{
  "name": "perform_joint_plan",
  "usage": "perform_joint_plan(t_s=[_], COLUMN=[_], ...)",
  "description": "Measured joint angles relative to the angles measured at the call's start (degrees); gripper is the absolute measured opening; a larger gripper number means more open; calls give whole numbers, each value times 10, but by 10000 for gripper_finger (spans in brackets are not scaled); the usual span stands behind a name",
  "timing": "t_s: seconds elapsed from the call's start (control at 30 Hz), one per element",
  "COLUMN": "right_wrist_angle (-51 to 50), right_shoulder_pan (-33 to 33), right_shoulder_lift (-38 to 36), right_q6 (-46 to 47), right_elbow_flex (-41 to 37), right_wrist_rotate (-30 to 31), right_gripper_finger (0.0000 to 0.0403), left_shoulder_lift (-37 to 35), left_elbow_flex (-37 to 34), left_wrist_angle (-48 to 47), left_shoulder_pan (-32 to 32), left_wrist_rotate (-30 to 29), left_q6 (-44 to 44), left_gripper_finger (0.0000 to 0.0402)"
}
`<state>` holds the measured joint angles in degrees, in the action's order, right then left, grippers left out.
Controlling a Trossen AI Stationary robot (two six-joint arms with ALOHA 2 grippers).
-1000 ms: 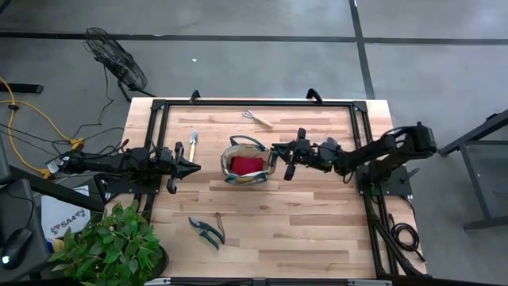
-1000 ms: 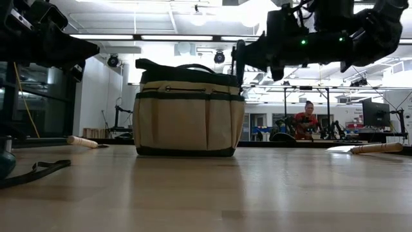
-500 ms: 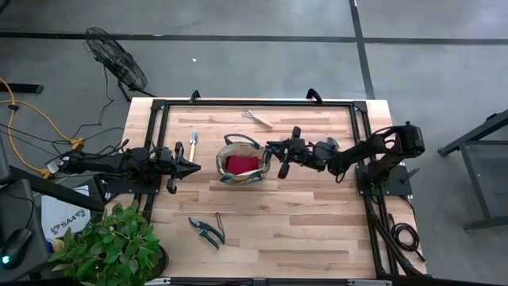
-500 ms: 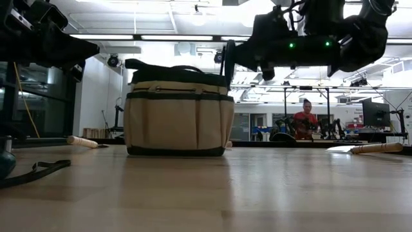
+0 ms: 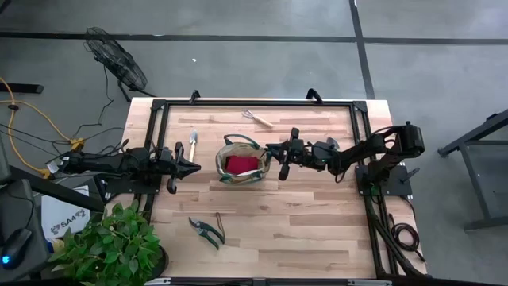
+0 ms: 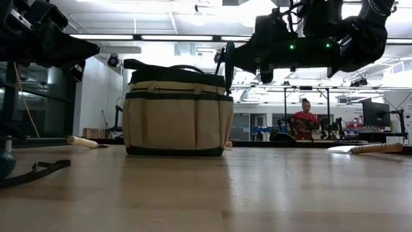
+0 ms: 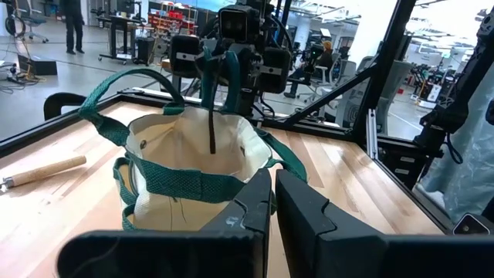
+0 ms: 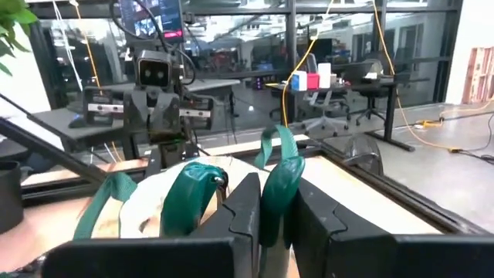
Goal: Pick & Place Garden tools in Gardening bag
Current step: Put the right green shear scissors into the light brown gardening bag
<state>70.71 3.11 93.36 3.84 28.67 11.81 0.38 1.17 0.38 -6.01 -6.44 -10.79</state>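
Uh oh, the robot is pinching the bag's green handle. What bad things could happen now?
1. The right gripper is shut on only one loop handle of the gardening bag, so pulling might tip it and spill the red glove.
2. The thin strap could slide out of the jaws.
3. Dragging the bag left could bump it into the waiting left gripper or the trowel.

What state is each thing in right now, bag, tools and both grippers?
gardening bag: upright, mouth open, right-side loop handle pinched.
right gripper: shut on the bag's green handle.
left gripper: shut, empty, beside the bag.
red glove: inside the bag.
trowel: flat on the table, outside the bag.
rake: flat near the far edge, outside.
pruning shears: on the table, near side, outside.
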Motion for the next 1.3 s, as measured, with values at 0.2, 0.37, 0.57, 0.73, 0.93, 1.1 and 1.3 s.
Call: perform_joint_plan(t_s=[0.2, 0.37, 0.57, 0.73, 0.93, 1.1, 1.3], right_wrist_angle=[-6, -27, -22, -23, -14, 19, 29], right_shoulder_pan=[0, 0, 0, 0, 0, 0, 0], right_shoulder_lift=[0, 0, 0, 0, 0, 0, 0], right_q6=[2, 11, 11, 12, 11, 11, 11], right_elbow_flex=[0, 0, 0, 0, 0, 0, 0], right_wrist_rotate=[-4, -2, -1, -1, 1, 25, 32], right_gripper_finger=[35, 38, 59, 54, 58, 70, 77], left_shoulder_lift=[0, 0, 0, 0, 0, 0, 0], left_elbow_flex=[0, 0, 0, 0, 0, 0, 0], left_wrist_angle=[0, 0, 0, 0, 0, 0, 0], left_shoulder_pan=[0, 0, 0, 0, 0, 0, 0], left_wrist_rotate=[0, 0, 0, 0, 0, 0, 0], left_q6=[0, 0, 0, 0, 0, 0, 0], left_gripper_finger=[19, 19, 19, 19, 19, 19, 19])
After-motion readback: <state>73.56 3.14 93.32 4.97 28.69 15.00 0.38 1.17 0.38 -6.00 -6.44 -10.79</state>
